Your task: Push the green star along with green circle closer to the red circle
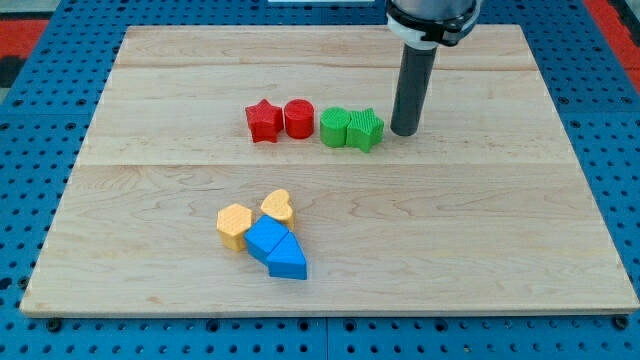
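Note:
The green star (366, 129) sits near the middle of the wooden board (480, 220), touching the green circle (334, 127) on its left. The red circle (298, 118) stands a small gap to the left of the green circle, with the red star (264, 121) touching its left side. My tip (404, 131) rests on the board just to the right of the green star, a small gap away from it.
Lower down, left of centre, a cluster holds a yellow hexagon (234, 224), a yellow heart (278, 206), a blue cube (265, 239) and a blue triangle (288, 259), all touching. A blue pegboard surface surrounds the board.

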Action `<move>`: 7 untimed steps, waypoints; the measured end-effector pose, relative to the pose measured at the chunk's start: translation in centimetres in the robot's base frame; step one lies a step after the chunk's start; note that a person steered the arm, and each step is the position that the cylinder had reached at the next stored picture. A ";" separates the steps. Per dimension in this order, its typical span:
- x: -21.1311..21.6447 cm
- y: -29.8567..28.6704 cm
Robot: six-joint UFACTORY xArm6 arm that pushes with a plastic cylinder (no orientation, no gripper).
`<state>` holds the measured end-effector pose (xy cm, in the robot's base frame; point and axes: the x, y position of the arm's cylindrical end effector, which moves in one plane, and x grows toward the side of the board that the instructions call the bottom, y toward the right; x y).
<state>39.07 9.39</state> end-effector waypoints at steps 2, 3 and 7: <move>-0.1 -2.3; 0.7 -2.8; 4.4 -2.8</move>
<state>43.49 6.59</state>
